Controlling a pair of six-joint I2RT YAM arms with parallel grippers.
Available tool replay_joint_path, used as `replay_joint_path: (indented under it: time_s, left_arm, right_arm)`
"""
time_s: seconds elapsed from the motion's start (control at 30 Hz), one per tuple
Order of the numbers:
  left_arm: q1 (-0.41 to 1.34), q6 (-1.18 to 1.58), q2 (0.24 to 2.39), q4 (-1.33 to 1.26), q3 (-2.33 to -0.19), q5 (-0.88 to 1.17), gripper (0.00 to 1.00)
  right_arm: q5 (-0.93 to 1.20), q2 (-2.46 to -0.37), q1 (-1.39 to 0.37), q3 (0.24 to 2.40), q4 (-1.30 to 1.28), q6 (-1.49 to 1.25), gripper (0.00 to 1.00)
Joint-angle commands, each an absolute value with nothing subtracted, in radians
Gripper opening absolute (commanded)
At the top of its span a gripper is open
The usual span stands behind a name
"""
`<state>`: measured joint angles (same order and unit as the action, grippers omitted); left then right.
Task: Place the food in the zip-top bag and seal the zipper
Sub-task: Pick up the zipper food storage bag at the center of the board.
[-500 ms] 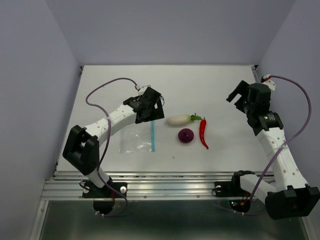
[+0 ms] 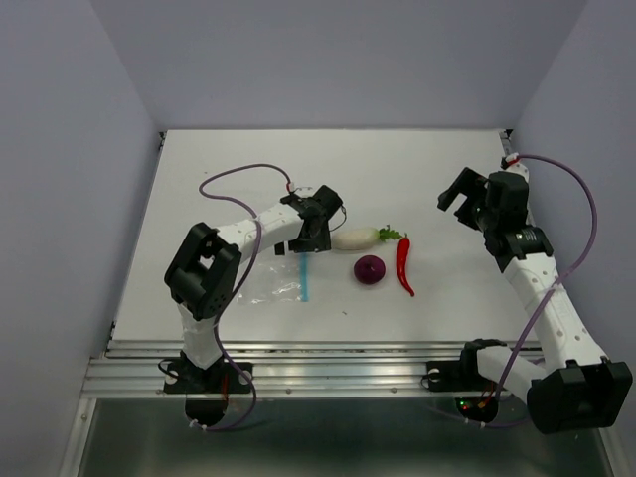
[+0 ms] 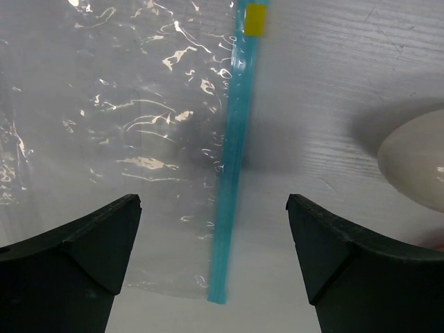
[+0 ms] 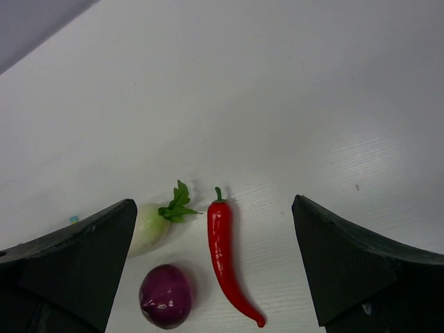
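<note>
Just now the left arm [image 2: 248,227] is folded sharply, its elbow raised near the tabletop's [image 2: 397,169] left side and its forearm reaching rightward, so that the left hand [image 2: 306,238] hangs low over the far end of the zip-top bag [image 2: 268,283]. Its wrist view shows the fingers [image 3: 83,257] spread wide and holding nothing, with the blue zipper [image 3: 232,159] running straight between them and a yellow tab [image 3: 257,19] at one end of the strip. The clear bag lies flat on the tabletop, zipper edge facing the food. The white radish [image 2: 355,238] lies just beside the left hand, the purple onion [image 2: 369,269] near it, and the red chili pepper [image 2: 402,263] just right of both, all outside the bag. The right arm [image 2: 542,283] stretches up along the right edge and bends inward. The right hand [image 2: 459,199] is held in the air well apart from the food, fingers [image 4: 69,257] spread and empty, its camera looking down on all three vegetables.
</note>
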<state>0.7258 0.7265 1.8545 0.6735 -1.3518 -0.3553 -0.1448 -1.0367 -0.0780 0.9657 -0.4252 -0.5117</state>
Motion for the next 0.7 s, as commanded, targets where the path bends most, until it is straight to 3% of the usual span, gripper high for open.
replay_joint_path:
  time_s: [0.0, 0.37, 0.53, 0.67]
  left_arm:
    - [0.736, 0.727, 1.827, 0.675, -1.338, -0.358, 0.99]
    - [0.741, 0.739, 1.858, 0.653, -1.298, -0.365, 0.90]
    - [0.741, 0.741, 1.867, 0.657, -1.295, -0.371, 0.82]
    - [0.741, 0.750, 1.867, 0.650, -1.278, -0.374, 0.81]
  right_arm:
    - [-0.078, -1.049, -0.077, 0.960, -0.348, -0.489, 1.00]
    - [-0.049, -1.097, -0.077, 0.954, -0.348, -0.491, 1.00]
    - [-0.060, -1.095, -0.077, 0.951, -0.350, -0.486, 1.00]
    - [-0.058, -1.104, -0.077, 0.951, -0.350, -0.488, 1.00]
